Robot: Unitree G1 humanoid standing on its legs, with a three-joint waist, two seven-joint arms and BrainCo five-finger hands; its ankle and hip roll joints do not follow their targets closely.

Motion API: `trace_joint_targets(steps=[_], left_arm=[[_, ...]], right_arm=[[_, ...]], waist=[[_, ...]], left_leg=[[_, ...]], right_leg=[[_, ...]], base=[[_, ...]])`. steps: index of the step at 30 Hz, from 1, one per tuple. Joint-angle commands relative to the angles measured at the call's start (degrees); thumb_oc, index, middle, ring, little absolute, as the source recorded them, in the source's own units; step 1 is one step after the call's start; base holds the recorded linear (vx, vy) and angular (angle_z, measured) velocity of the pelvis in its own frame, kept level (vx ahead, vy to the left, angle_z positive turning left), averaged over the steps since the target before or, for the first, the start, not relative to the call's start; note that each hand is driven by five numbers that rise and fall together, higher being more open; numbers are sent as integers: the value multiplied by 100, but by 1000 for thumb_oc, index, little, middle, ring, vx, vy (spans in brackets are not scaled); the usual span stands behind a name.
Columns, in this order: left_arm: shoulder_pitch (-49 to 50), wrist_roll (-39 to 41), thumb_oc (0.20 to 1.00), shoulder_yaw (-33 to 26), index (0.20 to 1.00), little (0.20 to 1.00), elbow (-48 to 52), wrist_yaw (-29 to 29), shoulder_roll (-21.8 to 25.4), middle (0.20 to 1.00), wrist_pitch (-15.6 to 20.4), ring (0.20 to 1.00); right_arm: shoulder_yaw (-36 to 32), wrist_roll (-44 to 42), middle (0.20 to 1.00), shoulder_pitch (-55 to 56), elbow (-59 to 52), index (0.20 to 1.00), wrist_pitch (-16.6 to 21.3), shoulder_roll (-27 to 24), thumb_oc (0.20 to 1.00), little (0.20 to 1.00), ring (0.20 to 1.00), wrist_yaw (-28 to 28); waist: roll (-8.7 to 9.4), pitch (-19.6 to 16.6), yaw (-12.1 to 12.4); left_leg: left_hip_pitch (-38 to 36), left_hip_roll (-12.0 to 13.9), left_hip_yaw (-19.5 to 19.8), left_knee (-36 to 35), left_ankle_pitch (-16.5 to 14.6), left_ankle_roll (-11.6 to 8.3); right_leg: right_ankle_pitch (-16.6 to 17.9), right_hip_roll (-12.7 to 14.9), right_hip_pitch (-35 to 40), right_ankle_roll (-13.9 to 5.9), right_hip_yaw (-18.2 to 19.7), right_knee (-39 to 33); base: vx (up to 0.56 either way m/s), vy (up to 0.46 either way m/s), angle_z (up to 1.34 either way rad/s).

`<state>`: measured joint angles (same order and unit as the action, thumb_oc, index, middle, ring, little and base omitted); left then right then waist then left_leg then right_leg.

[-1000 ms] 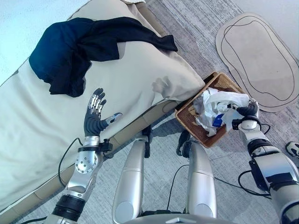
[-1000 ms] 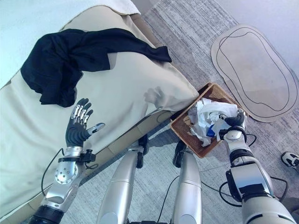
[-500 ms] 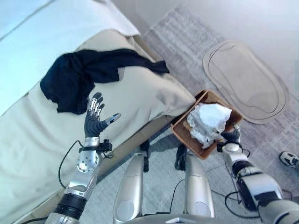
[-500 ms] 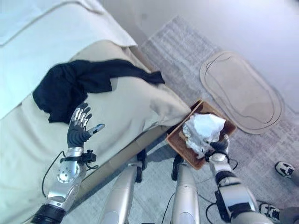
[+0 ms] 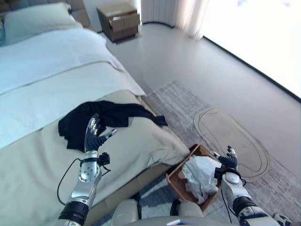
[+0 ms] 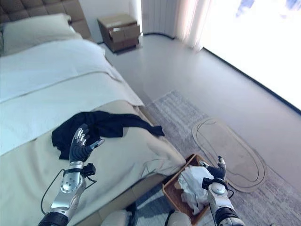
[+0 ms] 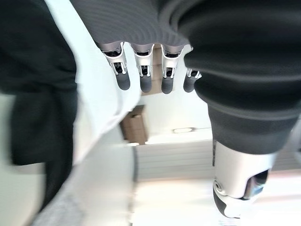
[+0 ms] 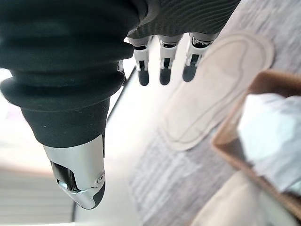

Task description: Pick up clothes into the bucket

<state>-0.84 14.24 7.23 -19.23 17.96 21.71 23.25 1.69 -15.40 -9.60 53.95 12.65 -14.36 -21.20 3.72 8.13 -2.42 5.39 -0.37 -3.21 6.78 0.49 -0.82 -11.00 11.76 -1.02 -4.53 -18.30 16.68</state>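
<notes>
Here both hands are empty, fingers straight: left hand by dark garment, right hand beside basket

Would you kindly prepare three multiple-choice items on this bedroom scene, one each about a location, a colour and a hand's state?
1. Where does the dark garment lie?
A. on the bed
B. in the basket
C. on the oval mat

2. What colour is the clothing already in the basket?
A. red
B. white
C. green

3. What state is the left hand in?
A. shut on the garment
B. open, holding nothing
C. shut on the basket's rim

Answers:
1 A: the dark garment is spread on the bed, apart from the basket on the floor beside it.
2 B: the clothing heaped in the basket is white.
3 B: the left hand is raised over the bed with its fingers straight, near the garment but not gripping it.
</notes>
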Motion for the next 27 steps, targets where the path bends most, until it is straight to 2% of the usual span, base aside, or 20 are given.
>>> trace_joint_targets(steps=[1, 4, 7, 8, 10, 13, 16, 23, 24, 25, 26, 27], left_arm=[[13, -460, 1000, -241, 1000, 1000, 411, 10, 136, 1000, 167, 1000], [117, -572, 1000, -310, 1000, 1000, 435, -7, 178, 1000, 131, 1000], [189, -620, 1000, -387, 1000, 1000, 487, -59, 214, 1000, 119, 1000], [180, -656, 1000, -377, 1000, 1000, 514, -71, 223, 1000, 105, 1000], [102, -707, 1000, -344, 1000, 1000, 427, -66, 235, 1000, 106, 1000], [37, -717, 1000, -308, 1000, 1000, 394, -92, 217, 1000, 122, 1000], [-59, -725, 1000, -248, 1000, 1000, 335, -90, 153, 1000, 107, 1000], [-200, -935, 1000, -92, 1000, 1000, -148, 40, 6, 1000, -51, 1000], [-258, -1069, 1000, -53, 1000, 1000, -303, 101, 23, 1000, -126, 1000], [-420, -1229, 1000, -16, 1000, 1000, -487, 148, 62, 1000, -205, 1000], [-425, -1231, 1000, -13, 1000, 1000, -490, 151, 61, 1000, -204, 1000], [-512, -1392, 1000, -24, 1000, 1000, -626, 312, 86, 1000, -275, 1000]], right_arm=[[-75, -72, 1000, -182, 66, 1000, 167, -179, 1000, 1000, 1000, 101], [-24, -41, 1000, -110, -12, 1000, 147, -120, 1000, 1000, 1000, 194], [15, -77, 1000, -101, -19, 1000, 152, -45, 1000, 1000, 1000, 236], [19, -102, 1000, -83, -27, 1000, 166, -21, 1000, 1000, 1000, 246], [82, -176, 1000, -43, -90, 1000, 219, 29, 1000, 1000, 1000, 289], [132, -224, 1000, 33, -109, 1000, 266, 10, 1000, 1000, 1000, 333], [158, -233, 1000, 113, -73, 1000, 313, -17, 1000, 1000, 1000, 318], [149, -215, 1000, 384, -47, 1000, 315, -33, 1000, 1000, 1000, 313], [122, -250, 1000, 435, -56, 1000, 334, -37, 1000, 1000, 1000, 310], [108, -295, 1000, 578, -216, 1000, 379, -121, 1000, 1000, 1000, 349], [106, -295, 1000, 579, -219, 1000, 378, -122, 1000, 1000, 1000, 349], [176, -221, 1000, 627, -269, 1000, 386, -186, 1000, 1000, 1000, 336]], waist=[[142, -54, -62], [217, -131, -71], [234, -98, -52], [224, -83, -64], [217, -97, -148], [203, -180, -212], [242, -217, -280], [323, -323, -303], [330, -339, -317], [370, -262, -374], [355, -264, -386], [301, -124, -371]], left_leg=[[-68, 53, -65, 60, -380, 129], [-337, -151, -119, -28, -481, 311], [-494, -210, -113, -68, -500, 427], [-521, -208, -80, -84, -487, 444], [-569, -206, 24, -203, -409, 462], [-591, -206, 82, -346, -332, 444], [-540, -223, 178, -365, -287, 385], [-547, -141, 175, -287, -335, 220], [-494, -110, 172, -137, -376, 151], [-121, -3, 156, 768, -579, -35], [-73, 11, 173, 843, -616, -40], [264, 101, 275, 1630, -622, -158]], right_leg=[[1504, 680, 28, -841, 407, -760], [1772, 839, -5, -882, 640, -407], [1881, 804, -82, -792, 836, 53], [1812, 685, -144, -747, 967, 241], [1580, 251, -269, -640, 1290, 284], [1144, -156, -305, -444, 1281, -32], [1074, -504, -340, -370, 1447, -510], [1168, -662, -12, -319, 1293, -1157], [1163, -691, 28, -298, 1283, -1207], [1149, -688, 92, -201, 1189, -1261], [1149, -702, 86, -197, 1172, -1261], [1076, -753, 164, -74, 1118, -1237]], base=[[163, 278, -17], [102, 185, -10], [47, 125, -7], [19, 82, 1], [38, 55, 4], [59, 20, 36], [26, -43, 22], [58, -106, 7], [6, -185, 6], [3, -185, 14], [-52, -165, 40], [-53, -30, 52]])
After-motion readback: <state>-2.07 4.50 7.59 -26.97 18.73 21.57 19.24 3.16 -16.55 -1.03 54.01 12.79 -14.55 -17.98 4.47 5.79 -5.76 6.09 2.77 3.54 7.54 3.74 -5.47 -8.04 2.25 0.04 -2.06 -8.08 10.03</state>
